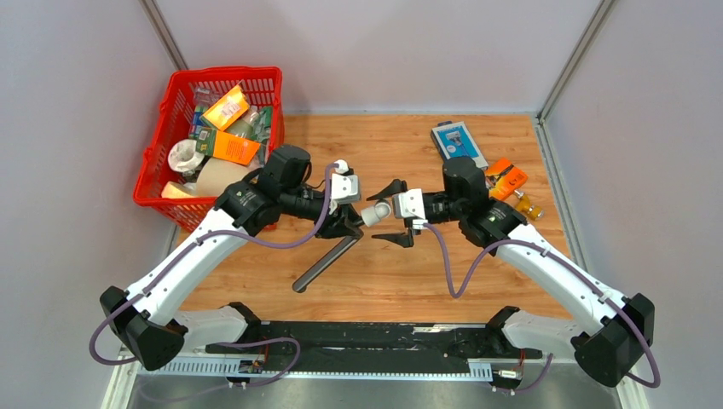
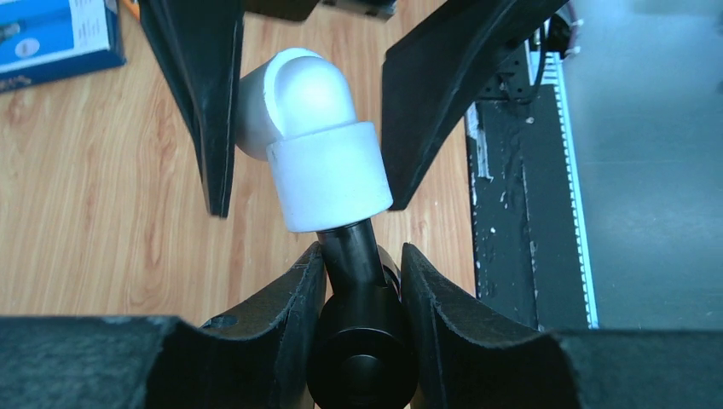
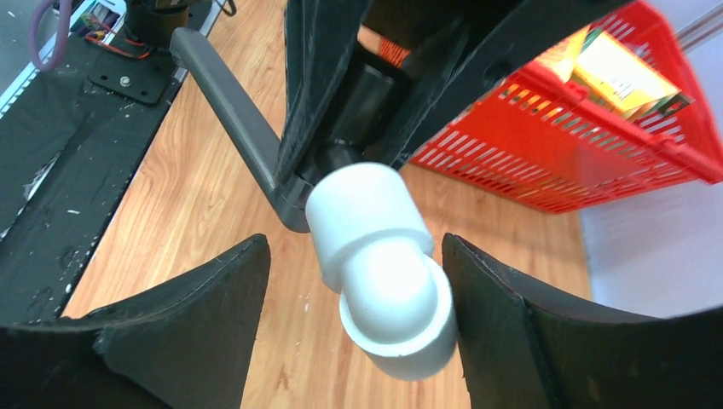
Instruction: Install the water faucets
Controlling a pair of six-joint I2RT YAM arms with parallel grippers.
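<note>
The left gripper is closed partly, and its two fingers clamp the short dark stem of the dark faucet, which it holds up over the middle of the wooden table. The long thin rod of the faucet slopes down from the grip toward the near side, and its lower end is in the air above the table. The white elbow fitting sits on the end of the stem, just in front of the left fingertips, with its bend turned to the right arm. The right gripper stands wide, with one finger on each side of the elbow. On one side a clear gap shows; on the other side the finger is very close, and I cannot tell whether it touches. A red basket full of packages stands at the far left of the table.
</note>
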